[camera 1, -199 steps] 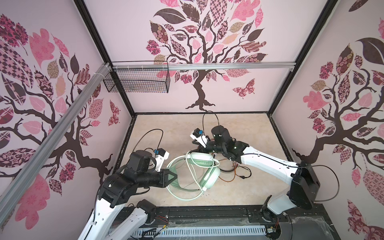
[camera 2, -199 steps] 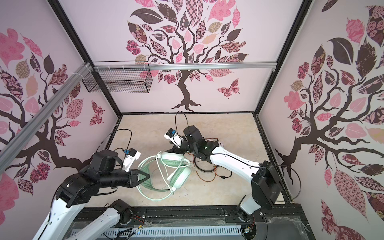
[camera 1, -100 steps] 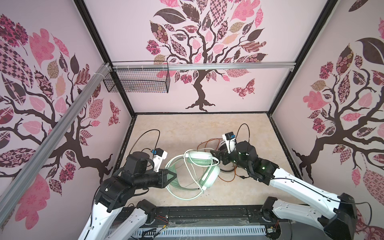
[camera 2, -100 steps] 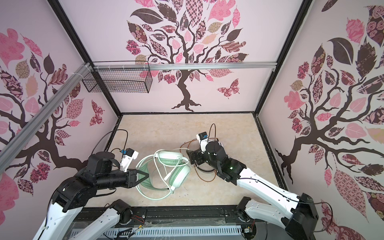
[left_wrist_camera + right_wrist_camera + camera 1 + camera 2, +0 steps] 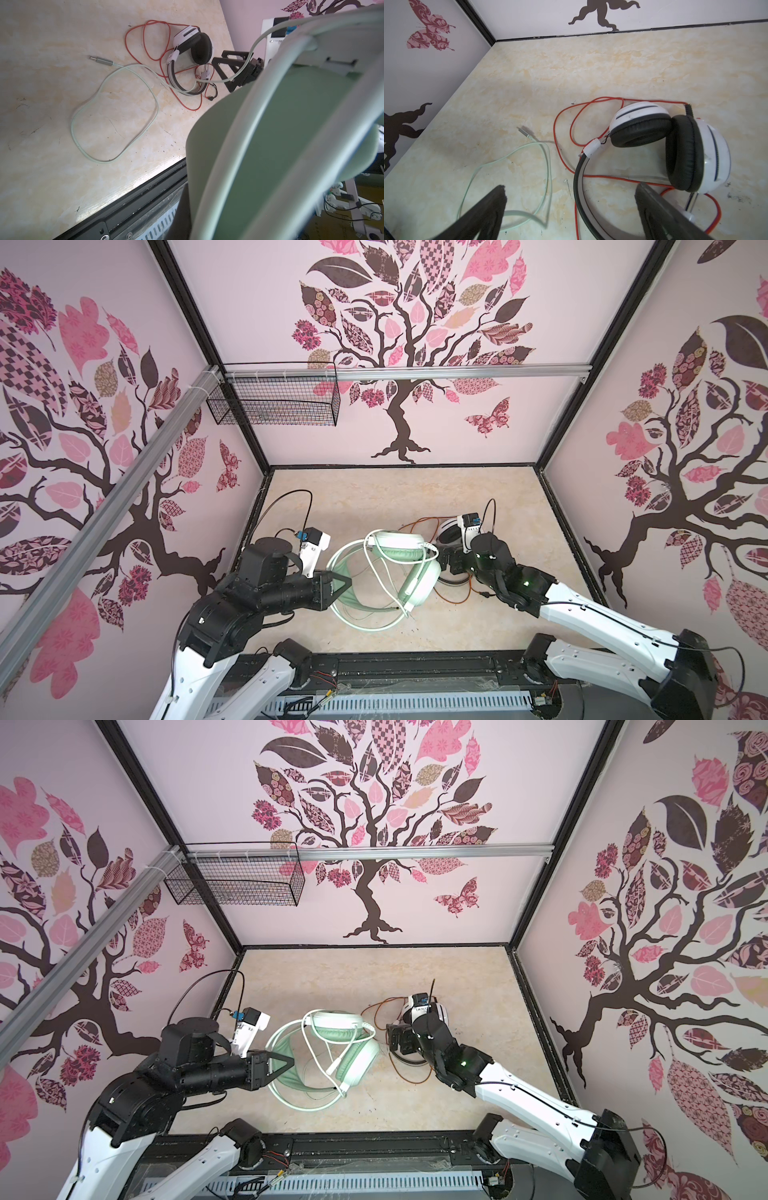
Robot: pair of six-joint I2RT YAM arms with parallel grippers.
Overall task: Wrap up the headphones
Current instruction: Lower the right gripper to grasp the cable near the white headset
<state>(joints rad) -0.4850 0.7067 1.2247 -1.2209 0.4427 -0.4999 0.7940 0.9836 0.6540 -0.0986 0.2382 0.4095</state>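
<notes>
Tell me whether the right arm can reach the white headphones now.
Probably yes. The right gripper is open close over the white headphones, with only loose red cable around them. The left gripper grips the mint headphones off to the side.

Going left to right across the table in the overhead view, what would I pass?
Left claw, shut on the green pair's headband → green headphones → white-and-black headphones.
</notes>
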